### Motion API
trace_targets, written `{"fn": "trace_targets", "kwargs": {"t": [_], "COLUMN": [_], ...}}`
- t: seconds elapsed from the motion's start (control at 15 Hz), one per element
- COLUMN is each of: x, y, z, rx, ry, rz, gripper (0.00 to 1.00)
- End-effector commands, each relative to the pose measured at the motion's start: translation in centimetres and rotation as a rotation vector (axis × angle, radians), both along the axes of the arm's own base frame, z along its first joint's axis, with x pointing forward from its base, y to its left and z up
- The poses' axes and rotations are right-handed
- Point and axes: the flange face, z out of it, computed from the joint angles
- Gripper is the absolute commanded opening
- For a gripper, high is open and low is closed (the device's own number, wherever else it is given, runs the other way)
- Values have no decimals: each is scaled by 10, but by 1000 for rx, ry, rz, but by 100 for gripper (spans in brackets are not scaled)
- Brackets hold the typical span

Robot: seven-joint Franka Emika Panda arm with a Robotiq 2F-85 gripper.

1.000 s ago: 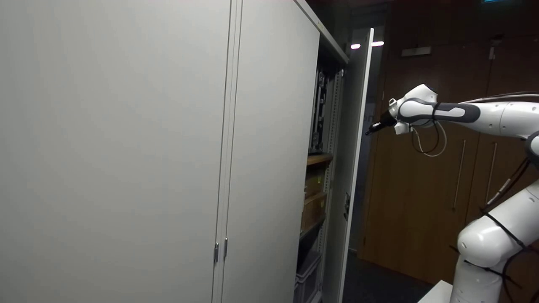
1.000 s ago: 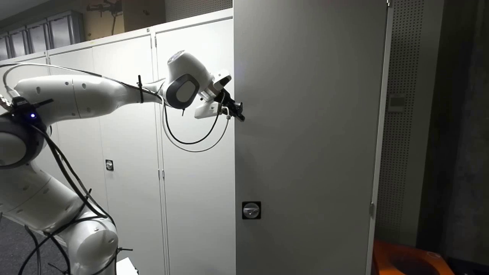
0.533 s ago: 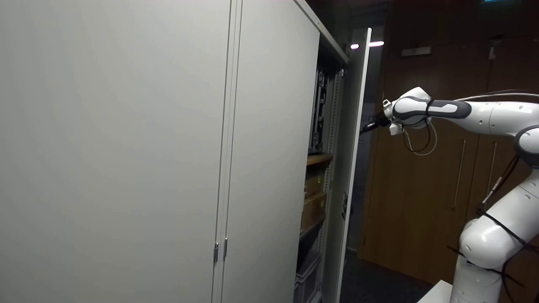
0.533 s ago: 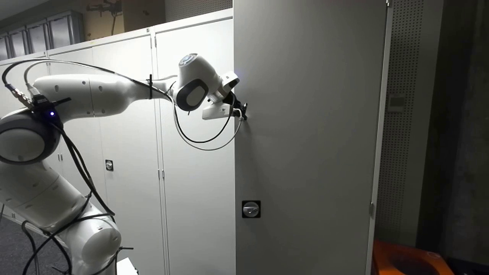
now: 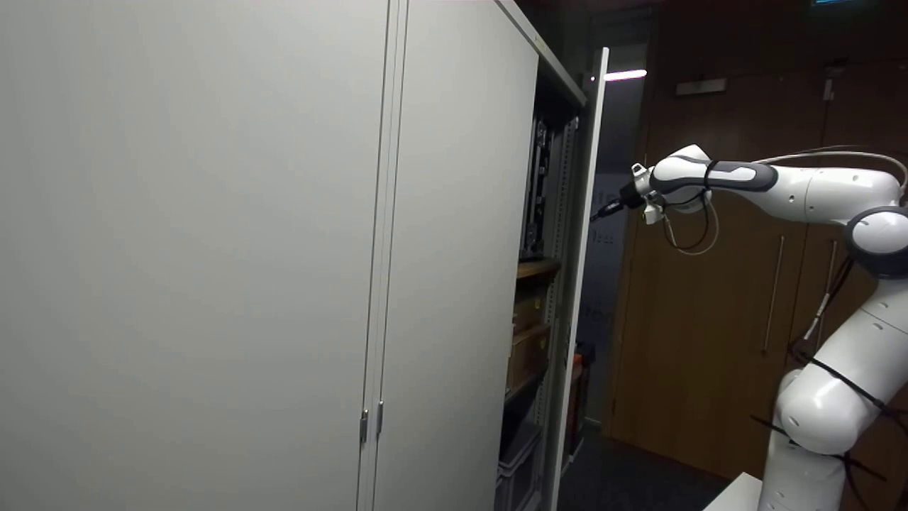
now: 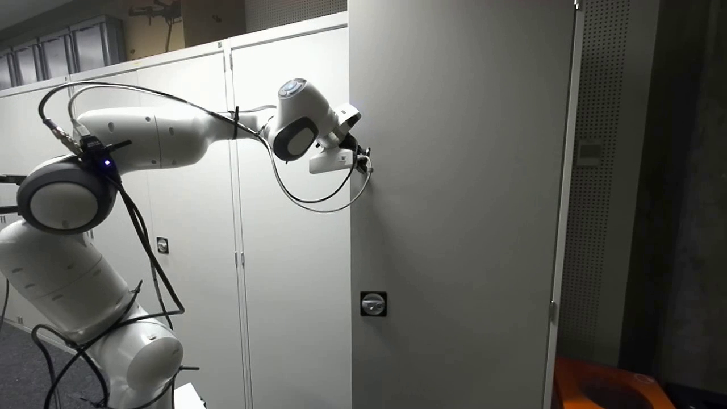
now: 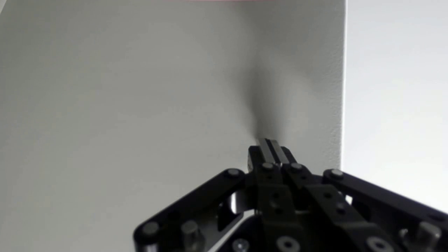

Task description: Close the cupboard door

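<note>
The cupboard door (image 5: 579, 284) is a tall light-grey panel standing partly open, seen nearly edge-on in an exterior view. Its plain outer face (image 6: 466, 199) with a round latch knob (image 6: 373, 304) fills much of an exterior view. My gripper (image 5: 594, 218) is shut and empty, pointing at the outer face near its free edge, above knob height. In the wrist view the gripper (image 7: 269, 140) has its pads together, and its shadow meets the tips on the door face (image 7: 157, 105). The tips appear to touch the door. The latch on the inner side is barely visible.
The closed neighbouring door panel (image 5: 454, 248) adjoins the opening. Inside are shelves with cardboard boxes (image 5: 528, 355) and grey bins (image 5: 521, 468). An orange object (image 6: 613, 386) stands beyond the hinge side. Wooden doors (image 5: 709, 298) are behind the arm. Cables loop below the wrist.
My gripper has moved forward onto the door's outer face. The door has swung some way toward the cupboard, and its opening has narrowed. The gripper stays shut.
</note>
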Motion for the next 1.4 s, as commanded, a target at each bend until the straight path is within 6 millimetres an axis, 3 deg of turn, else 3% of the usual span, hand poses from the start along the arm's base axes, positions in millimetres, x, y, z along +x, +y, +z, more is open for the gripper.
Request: {"fn": "trace_targets", "kwargs": {"t": [0.0,0.8,1.33], "x": [25,85,113], "y": [12,25,9], "z": [12,12,11], "rx": [-2,38,56], "ry": [-35,-8,65], "rz": [67,236,308], "gripper": [0,0,0]}}
